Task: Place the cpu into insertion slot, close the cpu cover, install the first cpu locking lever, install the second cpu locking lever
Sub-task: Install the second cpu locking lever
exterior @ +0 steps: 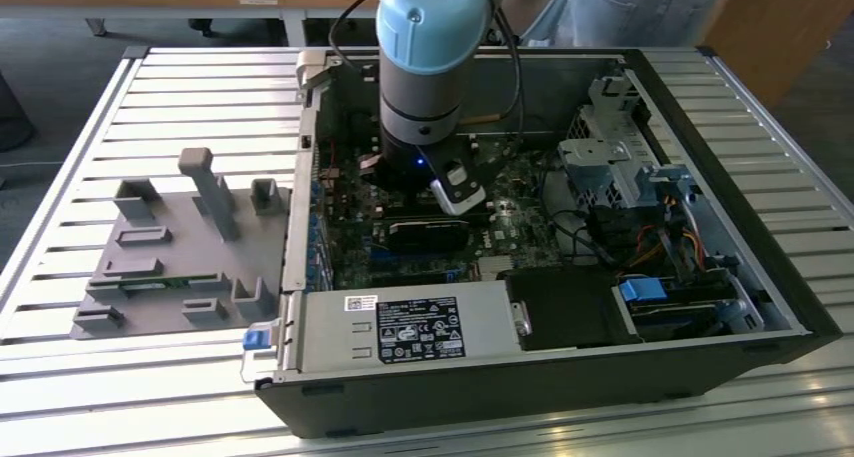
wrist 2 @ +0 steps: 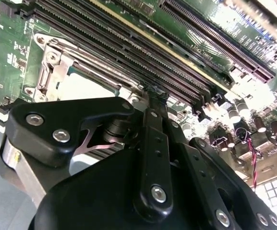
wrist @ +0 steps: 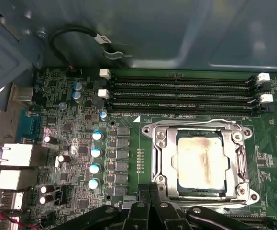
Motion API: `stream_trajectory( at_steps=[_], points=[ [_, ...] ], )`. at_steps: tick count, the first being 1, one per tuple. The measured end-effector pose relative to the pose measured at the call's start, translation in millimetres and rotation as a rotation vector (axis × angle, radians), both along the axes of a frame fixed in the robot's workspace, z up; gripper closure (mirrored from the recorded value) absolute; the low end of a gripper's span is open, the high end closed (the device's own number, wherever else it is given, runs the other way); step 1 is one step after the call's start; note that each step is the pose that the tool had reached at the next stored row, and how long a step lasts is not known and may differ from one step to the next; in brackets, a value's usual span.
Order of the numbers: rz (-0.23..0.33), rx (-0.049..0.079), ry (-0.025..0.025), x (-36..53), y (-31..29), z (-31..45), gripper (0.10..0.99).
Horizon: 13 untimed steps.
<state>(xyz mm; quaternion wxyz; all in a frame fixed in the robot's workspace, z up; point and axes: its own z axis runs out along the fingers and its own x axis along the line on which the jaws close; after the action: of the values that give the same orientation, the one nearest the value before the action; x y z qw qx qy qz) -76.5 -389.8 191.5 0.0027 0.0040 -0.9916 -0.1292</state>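
Grey holder (exterior: pixel 180 252): sits on the slatted table (exterior: pixel 80 127), at the exterior view's left, just beside the computer case (exterior: pixel 534 377).
Arm (exterior: pixel 427 57): reaches down into the open case, over the green board (wrist: pixel 71 129).
Gripper (wrist: pixel 150 191): low over the board, right at the edge of the socket. Its fingers are together.
Cpu (wrist: pixel 199 163): the silver chip lies flat in the insertion slot (wrist: pixel 199 192).
Cpu cover (wrist: pixel 163 158): the metal frame lies down flat around the chip.
Memory slots (wrist: pixel 181 93): long black rows just beside the socket.
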Motion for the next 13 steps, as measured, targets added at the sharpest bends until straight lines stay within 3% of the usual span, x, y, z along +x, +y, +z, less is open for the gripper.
stream_trajectory(
  at_steps=[7, 13],
  points=[
    [0.0, 0.002, -0.0004, -1.4, 0.1, 0.9, 0.98],
    [0.0, 0.001, -0.0001, -1.6, 0.1, 14.1, 0.98]
  ],
)
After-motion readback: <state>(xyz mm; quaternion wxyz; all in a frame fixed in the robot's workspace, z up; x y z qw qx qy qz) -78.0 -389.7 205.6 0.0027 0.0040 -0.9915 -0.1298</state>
